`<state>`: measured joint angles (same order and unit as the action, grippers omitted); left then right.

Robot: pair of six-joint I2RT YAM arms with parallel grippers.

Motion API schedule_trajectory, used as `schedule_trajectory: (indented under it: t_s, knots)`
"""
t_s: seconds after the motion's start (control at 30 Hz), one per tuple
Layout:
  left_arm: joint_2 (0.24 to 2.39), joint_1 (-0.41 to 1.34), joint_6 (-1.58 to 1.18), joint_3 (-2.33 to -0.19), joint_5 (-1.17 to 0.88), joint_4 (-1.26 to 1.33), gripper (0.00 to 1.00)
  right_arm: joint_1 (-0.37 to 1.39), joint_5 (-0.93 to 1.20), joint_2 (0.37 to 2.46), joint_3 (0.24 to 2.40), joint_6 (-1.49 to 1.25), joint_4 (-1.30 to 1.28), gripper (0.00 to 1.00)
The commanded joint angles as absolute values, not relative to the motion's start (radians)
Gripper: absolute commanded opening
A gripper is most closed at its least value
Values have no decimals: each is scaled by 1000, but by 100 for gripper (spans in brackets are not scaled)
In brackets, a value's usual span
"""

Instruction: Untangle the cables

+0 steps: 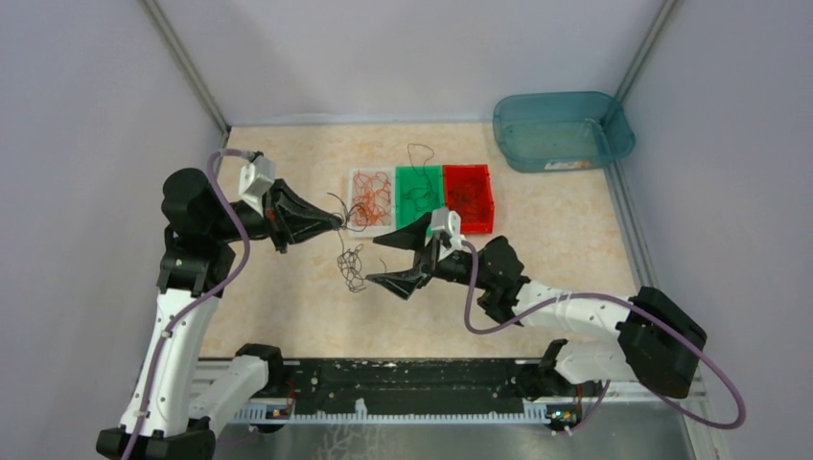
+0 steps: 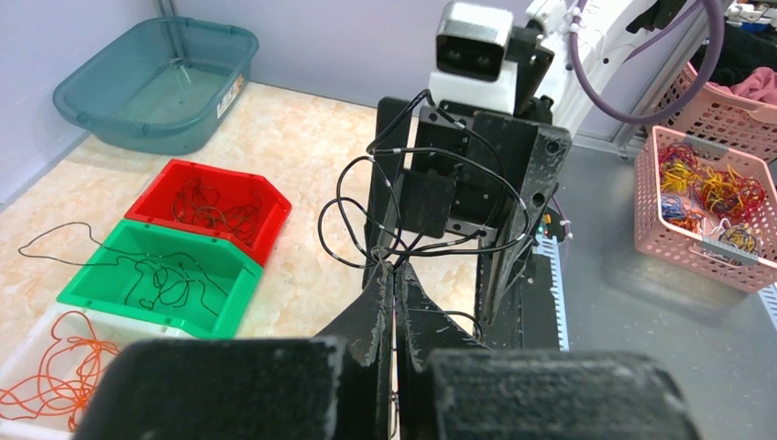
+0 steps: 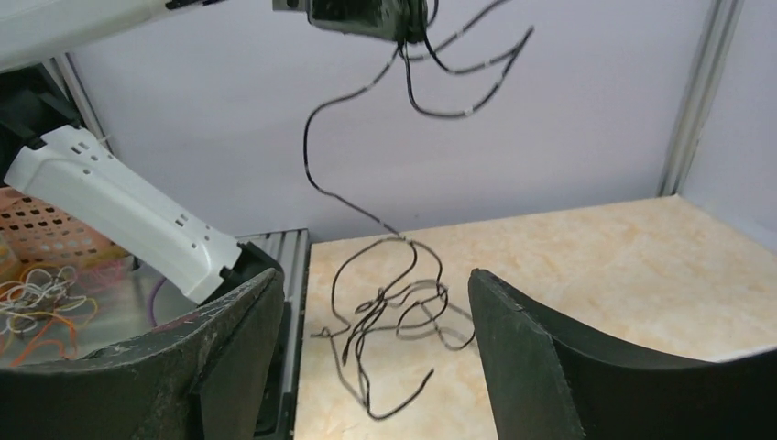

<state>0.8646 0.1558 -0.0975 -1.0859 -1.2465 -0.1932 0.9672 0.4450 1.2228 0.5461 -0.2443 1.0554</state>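
The black left gripper (image 1: 336,221) is clamped on thin curly black wire cables (image 1: 351,266), which dangle in a tangle over the beige marbled table (image 1: 288,307). The right gripper (image 1: 372,261) gapes wide beside them, empty.

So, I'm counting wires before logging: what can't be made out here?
- Top view: strands in the black wire tangle hanging from the shut left end effector are too thin to count.
- Left wrist view: its closed fingers hide the pinch point.
- Right wrist view: the top edge cuts off where the tangle is held.
- Top view: red bin contents, too small.
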Motion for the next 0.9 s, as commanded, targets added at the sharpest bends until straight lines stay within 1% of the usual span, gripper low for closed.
schedule_trajectory:
  t_s: [0.0,0.17,0.23,0.27,0.37,0.47,0.63,0.67,0.77,0.87]
  knots:
    - [858,161,-119,-1121,-1262,-161,0,973,460,1203,661,-158,1023,75]
    - [861,161,-126,-1130,-1255,-156,0,1010,546,1284,771,-165,1039,75]
    - [864,163,-128,-1134,-1254,-154,0,1034,551,1322,818,-159,1028,72]
    - [866,163,-131,-1137,-1252,-153,0,1043,550,1344,839,-160,1027,69]
    - [873,163,-149,-1146,-1246,-142,0,1048,525,1406,893,-189,1029,55]
    - [876,163,-165,-1157,-1242,-129,0,1048,522,1451,910,-211,1063,46]
    - [885,163,-208,-1180,-1234,-94,0,1049,493,1514,894,-228,1092,18]
    - [888,163,-216,-1183,-1234,-85,0,1049,488,1522,884,-228,1100,14]
    - [891,163,-239,-1203,-1226,-56,0,1050,472,1542,850,-223,1103,10]
    - [902,163,-258,-1235,-1221,-28,0,1049,458,1563,804,-226,1124,9]
